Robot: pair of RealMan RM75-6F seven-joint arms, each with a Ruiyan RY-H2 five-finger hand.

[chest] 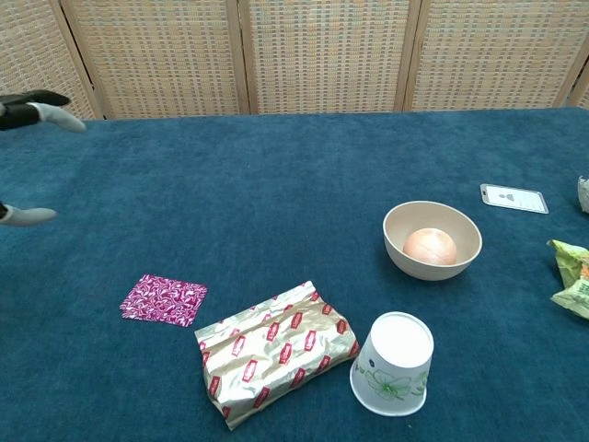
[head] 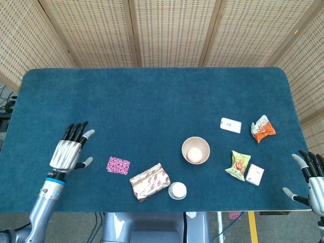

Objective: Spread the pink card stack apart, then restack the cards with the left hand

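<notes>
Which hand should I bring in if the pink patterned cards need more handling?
Left. The left hand hovers open just left of the pink patterned card stack, which lies flat on the blue cloth. The right hand sits at the table's far right edge.

We read no text anywhere. The gold packet (chest: 276,363) bears red label patches, too small to make out; the white card (chest: 513,197) at its 2 o'clock carries only a small dark symbol.
</notes>
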